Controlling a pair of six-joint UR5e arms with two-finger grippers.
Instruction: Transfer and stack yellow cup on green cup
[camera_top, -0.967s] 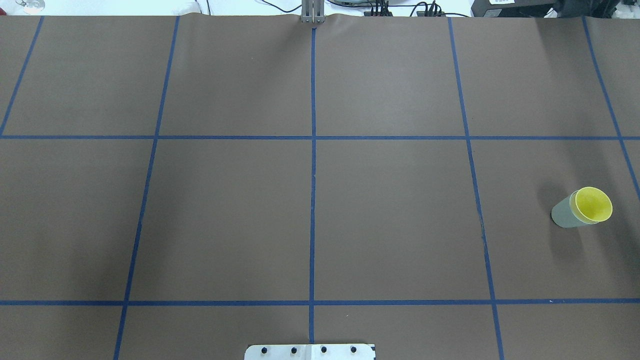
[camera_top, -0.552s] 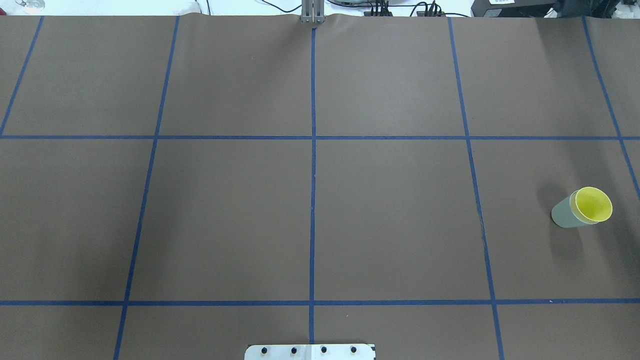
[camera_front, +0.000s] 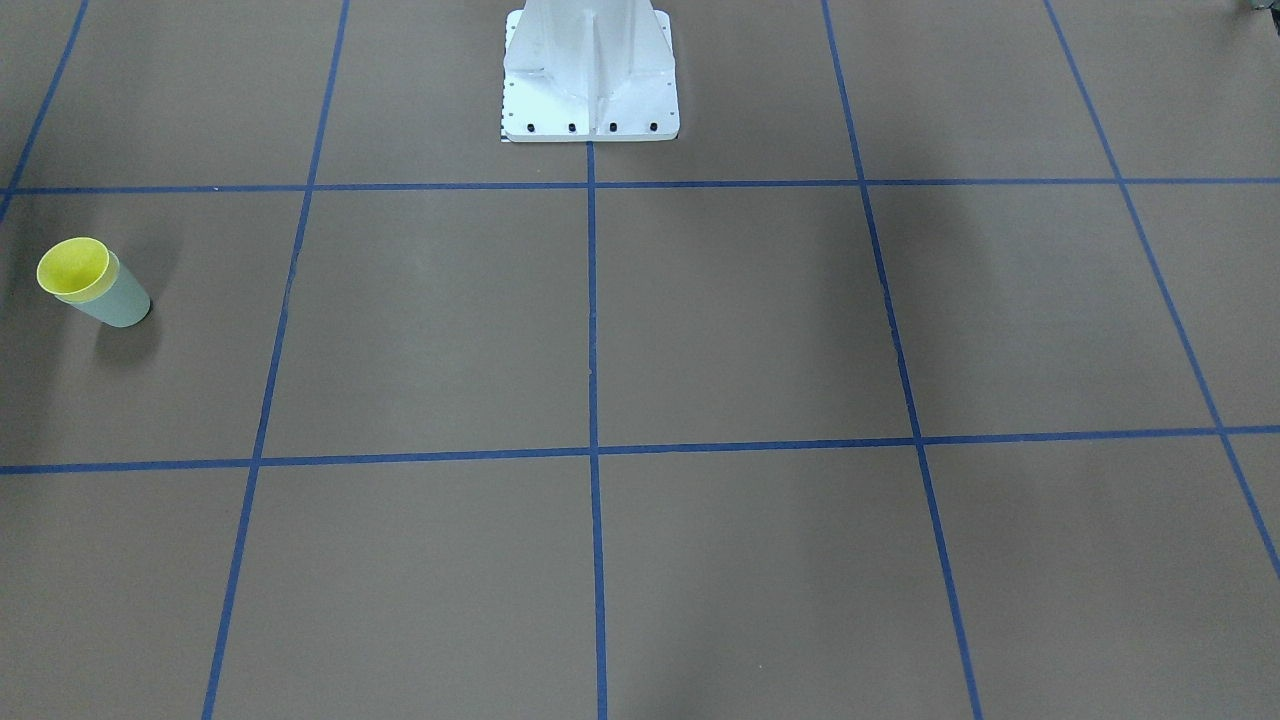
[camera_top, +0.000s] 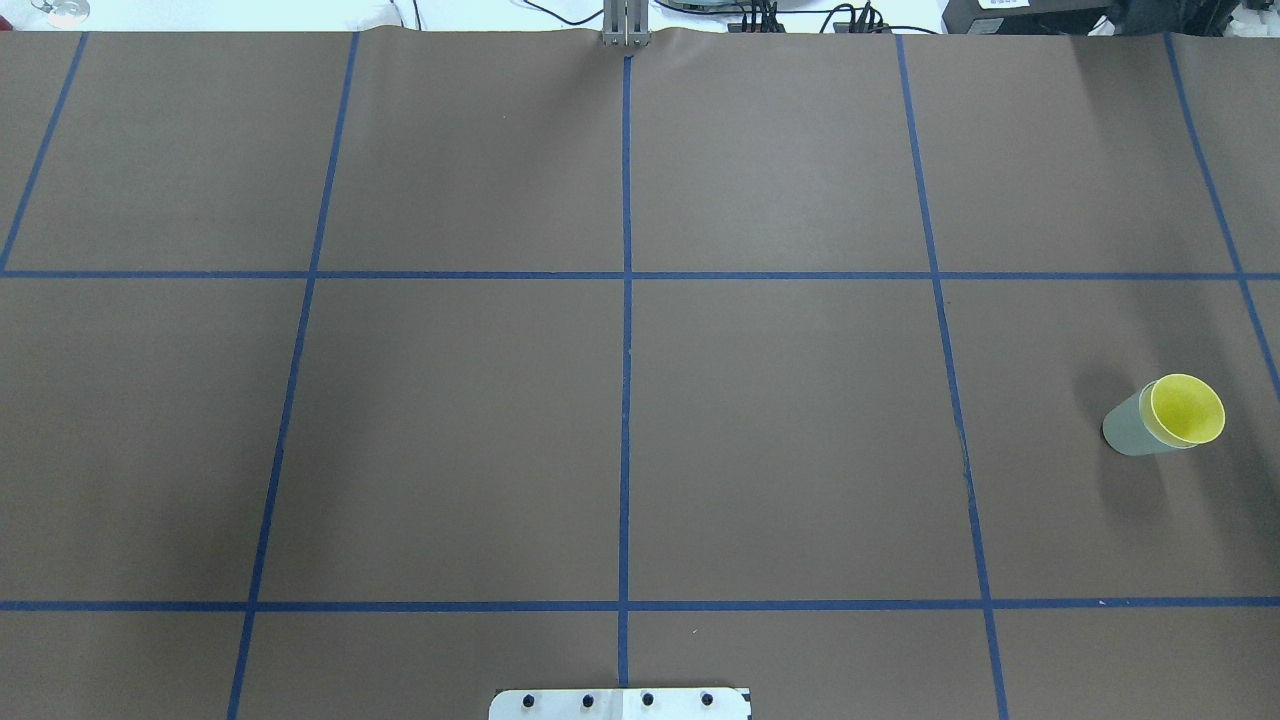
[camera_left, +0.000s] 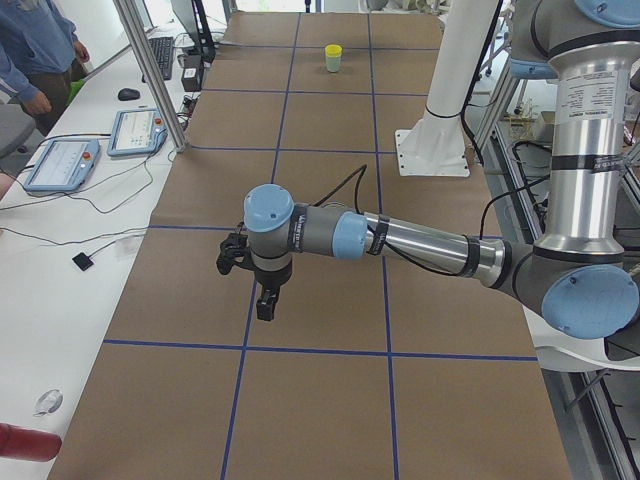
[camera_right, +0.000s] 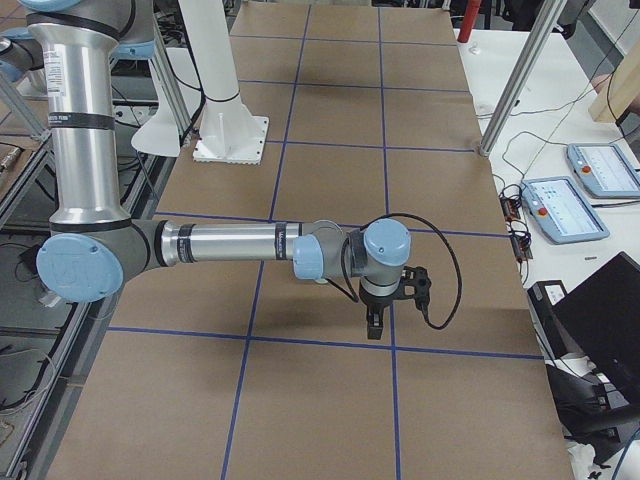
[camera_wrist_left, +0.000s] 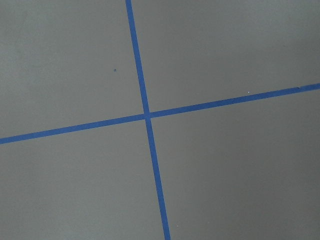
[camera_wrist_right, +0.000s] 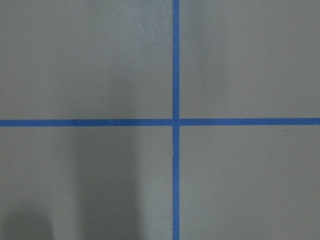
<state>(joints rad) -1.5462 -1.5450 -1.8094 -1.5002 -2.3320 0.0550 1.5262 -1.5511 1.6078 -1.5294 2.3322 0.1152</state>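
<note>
The yellow cup (camera_top: 1187, 409) sits nested inside the green cup (camera_top: 1128, 428), and the pair stands upright on the brown table at the right side of the overhead view. The pair also shows at the left of the front-facing view, yellow cup (camera_front: 73, 268) in green cup (camera_front: 120, 300), and far off in the exterior left view (camera_left: 333, 57). My left gripper (camera_left: 265, 305) shows only in the exterior left view, pointing down over the table far from the cups. My right gripper (camera_right: 375, 325) shows only in the exterior right view. I cannot tell whether either is open or shut.
The robot's white base (camera_front: 590, 75) stands at the table's near edge. Blue tape lines (camera_top: 625, 300) divide the brown cover into squares. Tablets and cables (camera_left: 62, 160) lie on the white side bench, where a person (camera_left: 30, 50) stands.
</note>
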